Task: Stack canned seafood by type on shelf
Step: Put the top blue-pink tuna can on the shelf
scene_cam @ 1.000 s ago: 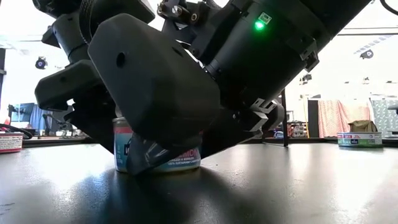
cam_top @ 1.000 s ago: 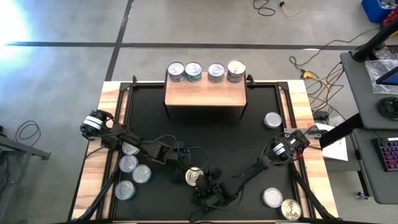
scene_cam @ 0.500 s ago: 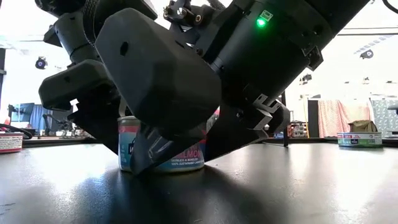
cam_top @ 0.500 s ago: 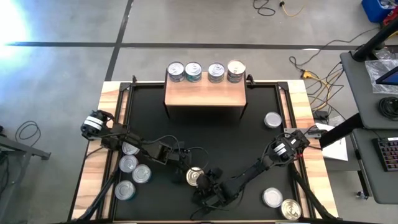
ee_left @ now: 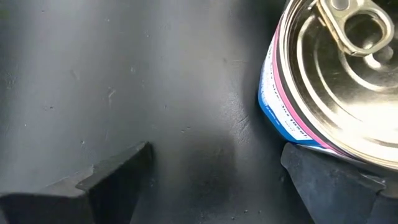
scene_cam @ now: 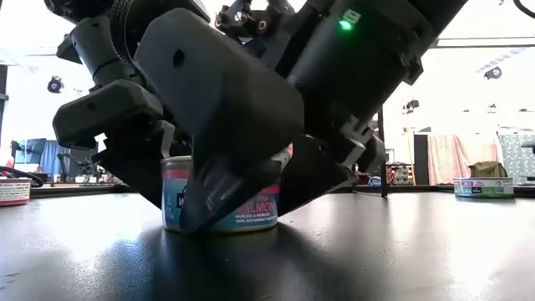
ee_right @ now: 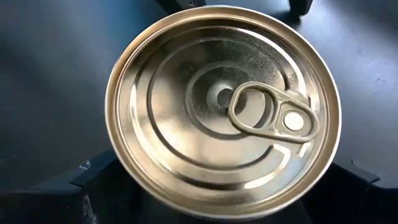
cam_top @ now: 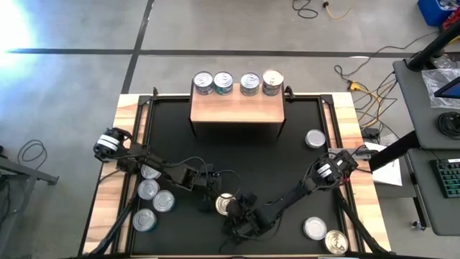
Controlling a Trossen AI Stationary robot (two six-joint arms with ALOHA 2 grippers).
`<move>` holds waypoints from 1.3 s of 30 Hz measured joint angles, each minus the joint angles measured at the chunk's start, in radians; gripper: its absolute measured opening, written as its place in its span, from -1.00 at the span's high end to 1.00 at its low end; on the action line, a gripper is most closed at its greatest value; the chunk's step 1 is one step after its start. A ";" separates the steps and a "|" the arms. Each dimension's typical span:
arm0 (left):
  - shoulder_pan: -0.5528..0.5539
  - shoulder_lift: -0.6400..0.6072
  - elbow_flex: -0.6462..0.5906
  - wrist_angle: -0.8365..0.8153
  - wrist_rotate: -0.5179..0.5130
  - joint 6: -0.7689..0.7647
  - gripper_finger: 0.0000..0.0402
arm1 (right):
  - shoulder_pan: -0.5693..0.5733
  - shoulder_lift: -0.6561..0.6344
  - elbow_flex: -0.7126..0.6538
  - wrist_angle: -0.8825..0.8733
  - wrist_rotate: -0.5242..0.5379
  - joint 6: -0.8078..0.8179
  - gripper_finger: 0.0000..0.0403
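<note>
A: Where is the right claw sitting relative to the tin?

B: It is hanging directly over a gold-topped salmon can, fingers spread wide with one dark fingertip showing past each side of the rim. The can is standing upright on the black mat, pull-tab up, and is lying squarely between the fingers. I am not seeing the pads pressing on it, so nothing is being held.

A: And the left claw?

B: Also gaping wide and empty. The same can is lying off to one side of it, just beside one finger, not between the two. So the right arm is the better placed one, to my eye.

A: Where is it all going?

B: The wooden shelf is standing at the desk's far edge, well apart from this can, with four tins in a row along its back. More loose tins are lying near both arm bases.
</note>
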 joint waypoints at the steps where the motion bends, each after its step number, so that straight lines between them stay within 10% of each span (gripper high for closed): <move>1: 0.000 0.000 0.000 0.001 -0.002 0.000 -0.79 | -0.005 0.000 0.000 -0.005 -0.025 0.006 -0.81; 14: -0.018 -0.002 -0.044 0.093 0.011 0.037 -0.78 | 0.015 0.006 0.008 0.038 0.137 -0.139 -0.84; 31: -0.050 -0.005 -0.025 0.092 -0.012 0.180 -0.78 | 0.018 -0.005 0.010 0.064 0.071 -0.155 -0.69; 39: -0.048 -0.175 -0.054 -0.034 -0.183 0.214 -0.78 | 0.022 -0.132 0.014 -0.133 0.007 -0.163 -0.67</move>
